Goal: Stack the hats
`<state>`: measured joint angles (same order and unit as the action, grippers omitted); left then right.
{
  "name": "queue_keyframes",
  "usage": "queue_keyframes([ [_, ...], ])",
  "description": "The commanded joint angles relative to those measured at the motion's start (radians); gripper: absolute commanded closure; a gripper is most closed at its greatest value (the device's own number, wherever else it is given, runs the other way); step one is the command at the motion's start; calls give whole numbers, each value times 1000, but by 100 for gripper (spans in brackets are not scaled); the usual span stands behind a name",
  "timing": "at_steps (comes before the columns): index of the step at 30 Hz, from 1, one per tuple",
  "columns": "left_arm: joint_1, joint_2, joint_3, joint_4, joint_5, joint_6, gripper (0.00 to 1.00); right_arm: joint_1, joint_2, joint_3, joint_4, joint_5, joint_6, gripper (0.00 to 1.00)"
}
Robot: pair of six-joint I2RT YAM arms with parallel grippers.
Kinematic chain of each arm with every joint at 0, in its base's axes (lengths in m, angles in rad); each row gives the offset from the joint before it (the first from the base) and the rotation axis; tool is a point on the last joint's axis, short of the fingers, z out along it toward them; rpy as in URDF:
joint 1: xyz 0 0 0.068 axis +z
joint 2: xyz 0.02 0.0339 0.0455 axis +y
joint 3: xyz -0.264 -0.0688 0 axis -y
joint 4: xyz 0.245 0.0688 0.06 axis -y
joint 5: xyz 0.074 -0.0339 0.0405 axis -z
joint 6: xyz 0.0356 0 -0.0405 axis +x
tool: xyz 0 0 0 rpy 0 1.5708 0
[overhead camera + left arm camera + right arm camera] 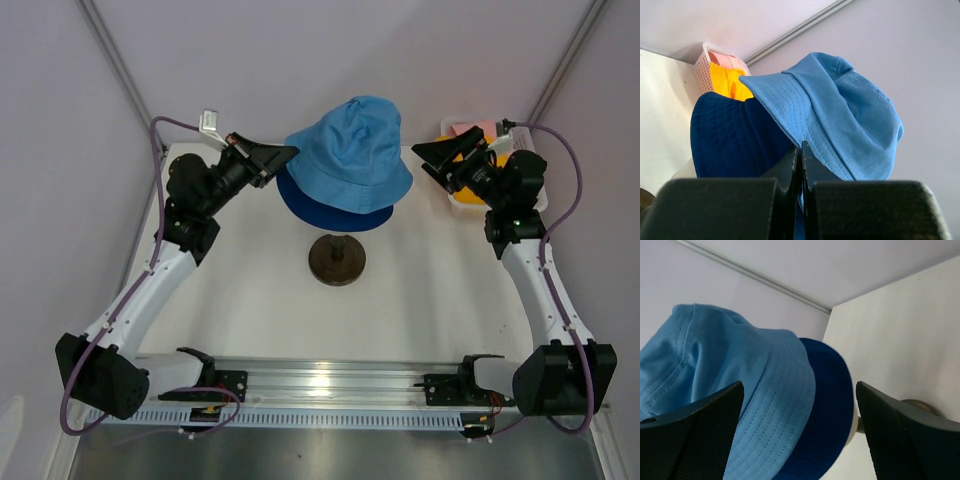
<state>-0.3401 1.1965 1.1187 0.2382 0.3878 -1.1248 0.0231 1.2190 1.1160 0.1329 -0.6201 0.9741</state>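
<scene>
Fabric is your main hazard: your left pincer (800, 165) is pinched tight on the brim of the light blue hat (352, 150), which sits over the dark blue hat (335, 208) on a stand whose dark round base (337, 258) shows on the table (420, 300). If you pull sideways before letting go, you will likely drag the top hat off-centre, or tip both hats and the stand with them. From the left wrist view the light blue crown already leans away from the dark brim, so it may slide once released.

Your right pincer (437, 158) stands wide apart and holds nothing, just beside the brim on the other side. Closing it now could snag both brims together.

The yellow-orange hat (729, 82) and pink hat (726, 60) wait in the white mesh basket (700, 70); reaching there, watch your right arm does not brush the stack.
</scene>
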Motion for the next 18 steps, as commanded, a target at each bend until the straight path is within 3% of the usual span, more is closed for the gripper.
queue_keyframes([
  [1,-14,-38,24,3,2,40,99,63,-18,-5,154,71,113,5],
  [8,-25,-44,30,-8,-4,56,99,107,19,-36,223,71,199,28],
  [12,-31,-43,35,-20,-13,65,99,117,4,-30,137,79,154,31],
  [18,-48,-44,32,-20,-33,77,99,117,-59,-73,-52,105,109,25],
])
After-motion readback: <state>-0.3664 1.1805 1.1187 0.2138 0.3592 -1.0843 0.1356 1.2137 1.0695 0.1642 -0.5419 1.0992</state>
